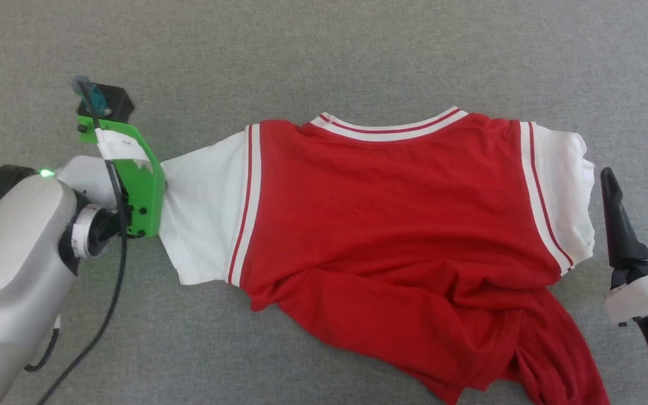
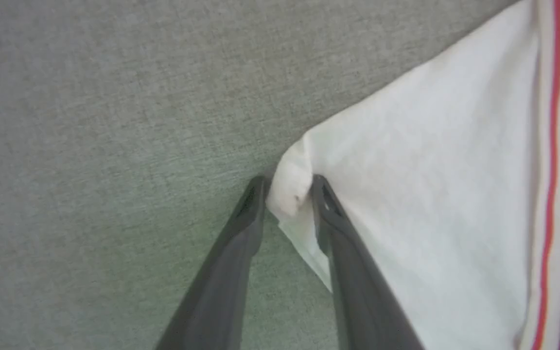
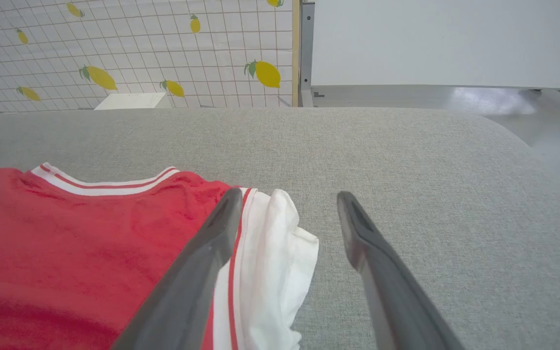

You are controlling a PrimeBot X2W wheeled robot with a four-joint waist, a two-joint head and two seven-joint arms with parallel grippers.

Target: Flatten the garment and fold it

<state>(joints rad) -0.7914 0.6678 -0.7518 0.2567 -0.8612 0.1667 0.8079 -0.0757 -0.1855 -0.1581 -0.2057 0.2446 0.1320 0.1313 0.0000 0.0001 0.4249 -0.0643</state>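
We counted one garment (image 1: 391, 208), a red T-shirt, lying spread on a grey fabric surface (image 1: 324, 56) with its striped collar (image 1: 391, 126) on the far side. It had two white sleeves. The left sleeve (image 1: 203, 219) lay flat and stretched out to the left. The right sleeve (image 1: 574, 185) was bunched up against the body. The near part of the shirt was crumpled into folds that trailed toward the near right, and we could not make out where the hem ran.

There were two grippers, one at each end of the shirt. The left arm (image 1: 14, 253) came in from the near left, its pale forearm angled to the right. One green bracket (image 1: 141, 185) and one black cable (image 1: 113, 292) were at its wrist, right at the sleeve's outer edge. In the wrist view, the left gripper (image 2: 287, 192) pointed down at the surface. Its two dark fingers (image 2: 253, 209) were drawn in on a small bunched corner of the left sleeve, pinching it between the tips.

The right gripper (image 1: 636, 177) stood just to the right of the right sleeve, apart from the cloth. Its two fingers pointed to the far side and were spread wide with nothing between them. In its own wrist view, one finger (image 3: 212, 248) crossed in front of the striped shoulder seam.
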